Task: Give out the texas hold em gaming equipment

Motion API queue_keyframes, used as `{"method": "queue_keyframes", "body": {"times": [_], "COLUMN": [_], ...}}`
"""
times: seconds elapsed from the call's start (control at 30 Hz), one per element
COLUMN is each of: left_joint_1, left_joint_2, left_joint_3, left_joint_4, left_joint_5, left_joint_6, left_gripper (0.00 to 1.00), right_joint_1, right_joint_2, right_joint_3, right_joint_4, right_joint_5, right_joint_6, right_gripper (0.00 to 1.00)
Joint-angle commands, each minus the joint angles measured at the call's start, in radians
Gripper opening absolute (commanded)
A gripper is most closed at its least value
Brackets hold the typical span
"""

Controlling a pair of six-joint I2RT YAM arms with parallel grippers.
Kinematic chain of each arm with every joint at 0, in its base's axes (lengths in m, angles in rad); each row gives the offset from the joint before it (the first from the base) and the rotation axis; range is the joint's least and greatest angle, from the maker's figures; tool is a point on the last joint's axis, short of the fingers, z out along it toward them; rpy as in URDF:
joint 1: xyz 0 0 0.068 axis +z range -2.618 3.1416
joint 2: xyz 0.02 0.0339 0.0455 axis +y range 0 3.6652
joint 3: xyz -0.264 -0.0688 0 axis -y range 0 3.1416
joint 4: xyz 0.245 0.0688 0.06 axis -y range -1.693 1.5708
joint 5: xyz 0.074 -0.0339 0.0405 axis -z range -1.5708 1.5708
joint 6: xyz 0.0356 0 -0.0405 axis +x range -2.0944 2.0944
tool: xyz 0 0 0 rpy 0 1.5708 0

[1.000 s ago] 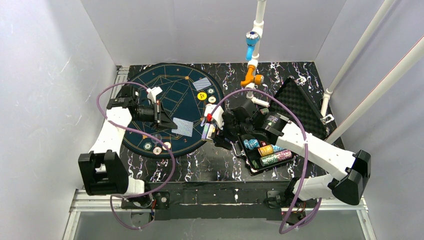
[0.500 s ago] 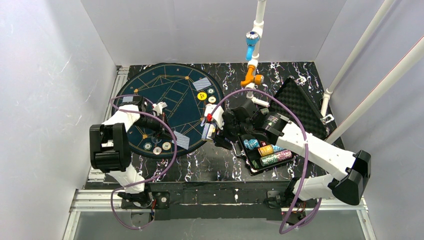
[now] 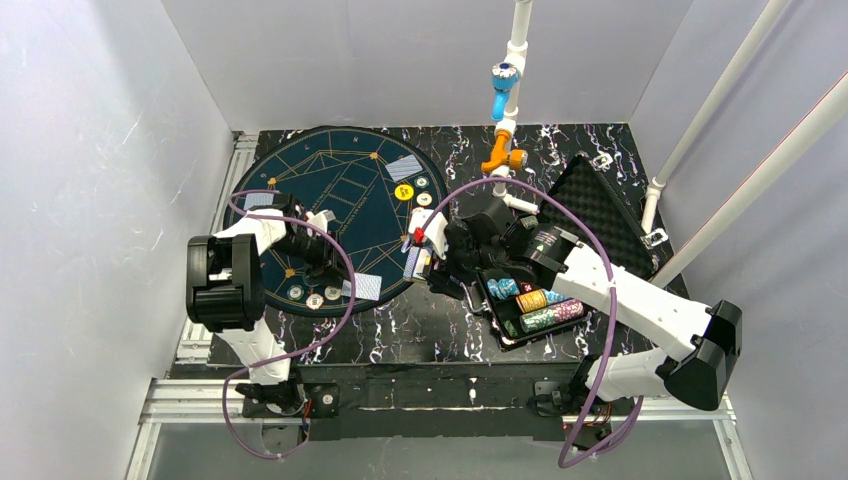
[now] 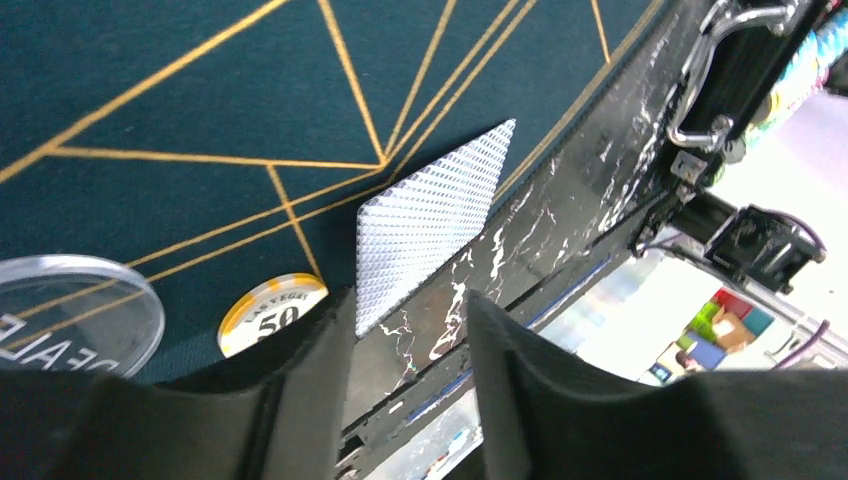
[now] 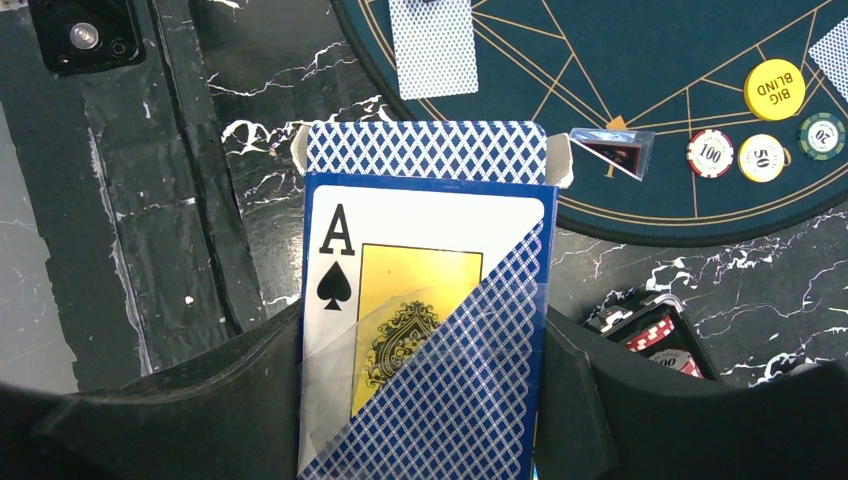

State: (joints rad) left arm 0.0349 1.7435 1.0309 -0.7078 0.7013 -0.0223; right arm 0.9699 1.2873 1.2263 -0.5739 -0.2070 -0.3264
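A blue-backed playing card point(image 4: 430, 225) lies flat on the near rim of the round dark-green mat point(image 3: 330, 180), one corner over the black table. My left gripper point(image 4: 410, 310) hovers just behind it, open, with the card's near corner and the table showing between the fingers. A yellow-edged 50 chip point(image 4: 270, 310) and a clear dealer disc point(image 4: 70, 310) rest beside the left finger. From above, the card point(image 3: 365, 287) sits right of several chips point(image 3: 315, 298). My right gripper point(image 5: 425, 420) is shut on a blue card box point(image 5: 425, 330) with an ace of spades on its face, held off the mat's right edge point(image 3: 418, 260).
The open black case point(image 3: 600, 205) at the right holds stacks of chips point(image 3: 540, 305). Another card point(image 3: 403, 167), a yellow big-blind chip point(image 5: 773, 88) and 100, 50 and 20 chips point(image 5: 710, 153) lie on the mat's far-right part. A white pipe with blue and orange fittings point(image 3: 505, 100) stands at the back.
My left arm drew back toward the near edge of the mat, bringing the card with it, then its jaws opened and left the card lying there. The right arm has not moved.
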Motion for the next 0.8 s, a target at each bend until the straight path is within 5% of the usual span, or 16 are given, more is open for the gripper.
{"method": "queue_keyframes", "body": {"times": [0.0, 0.17, 0.3, 0.5, 0.77], "left_joint_1": [-0.003, -0.001, -0.005, -0.111, -0.274], "left_joint_2": [-0.062, -0.187, -0.305, -0.421, -0.445], "left_joint_3": [0.039, 0.097, 0.126, 0.122, 0.085], "left_joint_4": [-0.051, -0.084, -0.091, 0.027, 0.195], "left_joint_5": [-0.106, -0.141, 0.151, 0.423, 0.471], "left_joint_6": [0.017, 0.050, 0.046, -0.209, -0.388], "left_gripper": [0.52, 0.74, 0.98, 0.98, 0.98], "right_joint_1": [0.004, 0.003, 0.004, 0.004, 0.004], "right_joint_2": [-0.025, -0.028, -0.028, -0.022, -0.010], "right_joint_3": [0.003, -0.007, -0.007, 0.001, 0.006], "right_joint_4": [0.048, 0.059, 0.070, 0.080, 0.094], "right_joint_5": [0.003, 0.000, -0.006, -0.038, -0.055], "right_joint_6": [-0.019, -0.020, -0.022, -0.011, -0.006], "right_gripper": [0.01, 0.01, 0.01, 0.01, 0.01]}}
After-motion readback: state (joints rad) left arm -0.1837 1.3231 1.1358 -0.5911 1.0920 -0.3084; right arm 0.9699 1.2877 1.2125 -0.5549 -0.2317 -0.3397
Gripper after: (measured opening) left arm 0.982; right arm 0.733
